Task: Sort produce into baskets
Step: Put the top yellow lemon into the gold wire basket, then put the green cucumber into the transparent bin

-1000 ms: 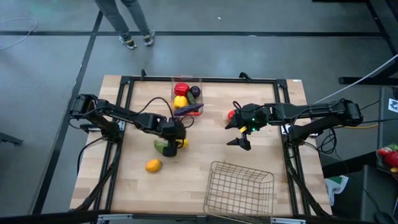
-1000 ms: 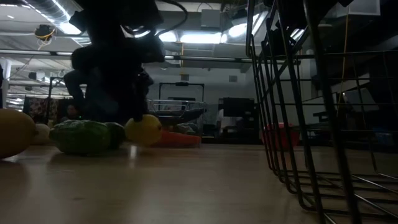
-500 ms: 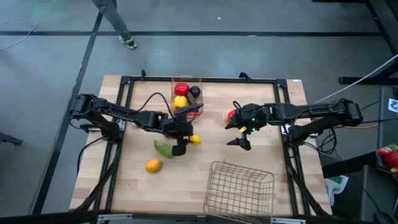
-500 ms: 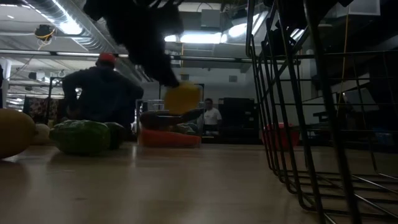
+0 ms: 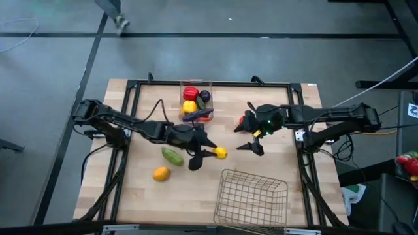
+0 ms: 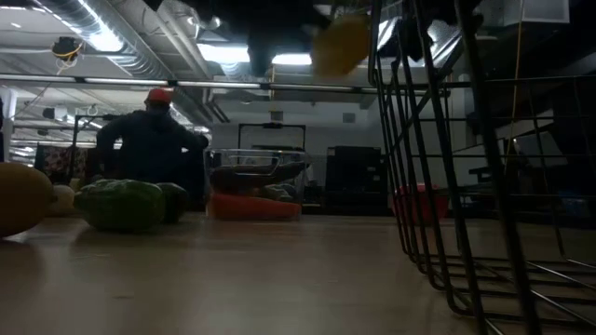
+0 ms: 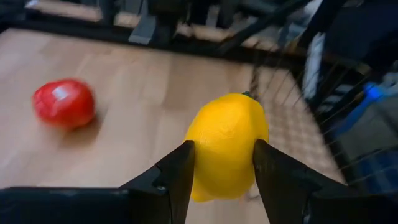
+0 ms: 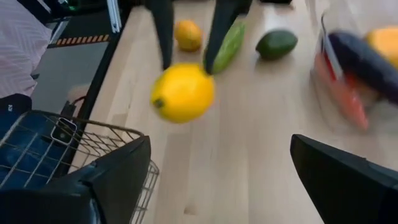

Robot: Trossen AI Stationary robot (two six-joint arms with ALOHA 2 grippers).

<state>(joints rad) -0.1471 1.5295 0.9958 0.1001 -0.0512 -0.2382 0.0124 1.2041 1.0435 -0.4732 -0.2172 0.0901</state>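
A yellow lemon (image 5: 221, 153) hangs above the middle of the table with my left gripper (image 5: 210, 155) shut on it. It also shows in the left wrist view (image 7: 227, 143) and high up in the low view (image 6: 340, 42). The wire basket (image 5: 251, 196) stands at the near right. The clear bin (image 5: 196, 104) at the far middle holds several produce pieces. A green cucumber (image 5: 172, 156) and an orange fruit (image 5: 160, 173) lie on the table to the lemon's left. My right gripper (image 5: 251, 142) hangs open right of centre, with nothing between its fingers. My left gripper pinches the lemon's two opposite sides (image 7: 198, 155) between its two fingers (image 7: 177, 177). The fingers come from the table's left, slanting a little downward. The lemon is lifted clear of the table, its stem nub (image 7: 250, 96) pointing away from the gripper.
A red tomato (image 7: 63, 102) lies on the table near my right arm. An avocado (image 8: 276, 43) lies beside the cucumber. The wire basket's rim (image 6: 410, 140) stands tall at the near right. A person (image 6: 154, 149) is in the room beyond the table.
My left gripper has lifted the lemon off the table beside the cucumber and carried it up and toward the table's right edge, toward the wire basket. It has tipped from pointing down to nearly level. The cucumber stays where it was.
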